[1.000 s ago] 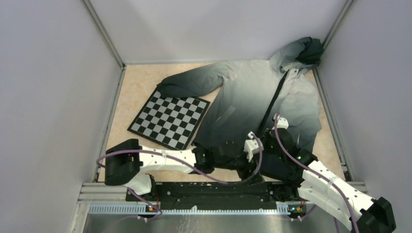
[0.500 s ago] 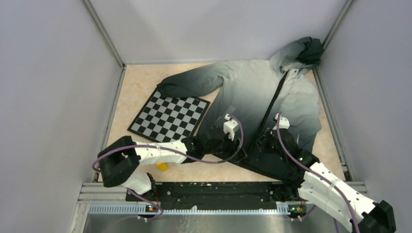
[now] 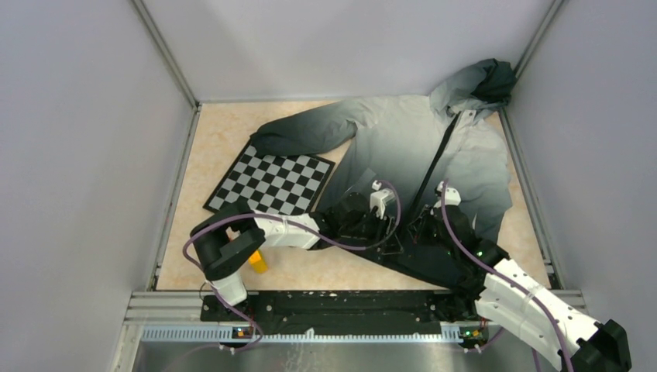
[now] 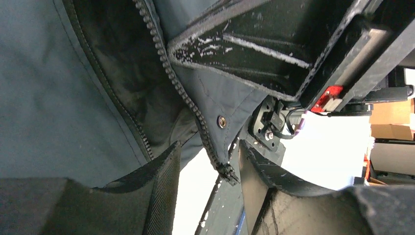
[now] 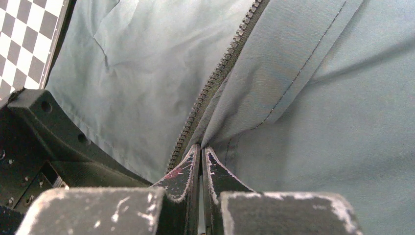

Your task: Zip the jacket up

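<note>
- Left fingers (image 4: 159, 188) stand apart, astride the dangling bottom end of the dark zipper teeth (image 4: 227, 172). If they close askew, they could pinch the neighbouring fabric rather than that end.
- Right fingers (image 5: 183, 178) are pressed together on a fold of the grey-to-black hooded fabric jacket (image 3: 403, 139), just beside its zipper. So thin a hold may slip under tension.
- Jacket lies spread over the beige worktop (image 3: 225, 132), hood at the far right corner, hem by the arms.

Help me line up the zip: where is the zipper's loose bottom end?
In the left wrist view, the zipper end hangs low centre between the left gripper's open fingers, just below the jacket's metal snap.
</note>
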Controlling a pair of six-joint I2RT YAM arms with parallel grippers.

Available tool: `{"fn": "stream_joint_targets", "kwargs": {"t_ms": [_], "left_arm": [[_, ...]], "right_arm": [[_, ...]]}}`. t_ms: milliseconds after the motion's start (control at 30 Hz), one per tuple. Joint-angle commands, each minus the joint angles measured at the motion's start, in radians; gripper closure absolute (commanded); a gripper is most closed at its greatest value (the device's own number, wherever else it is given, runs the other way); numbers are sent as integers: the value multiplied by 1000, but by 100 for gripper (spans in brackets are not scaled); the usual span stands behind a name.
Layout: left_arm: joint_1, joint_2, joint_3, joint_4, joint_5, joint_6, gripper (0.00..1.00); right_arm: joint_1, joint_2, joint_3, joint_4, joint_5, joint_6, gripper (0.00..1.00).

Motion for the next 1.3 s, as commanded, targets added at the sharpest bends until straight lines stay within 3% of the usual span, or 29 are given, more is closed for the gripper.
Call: {"fn": "stream_joint_targets", "kwargs": {"t_ms": [0,267,433,667,1267], "left_arm": [[9,27,60,74,37,-8,51],[20,97,86,117,35,-1,55],[26,121,108,129,46,5,78],[26,122,91,168,63,-9,99],[26,127,76,214,85,-20,100]], "right_arm": [[1,-10,15,34,-25,16,100],[1,-38,12,14,-43,54,100],[1,-45,12,0,-44,75,100],[2,-41,59,-103,16,162,100],[0,48,128,-182,-14,315,47]]}}
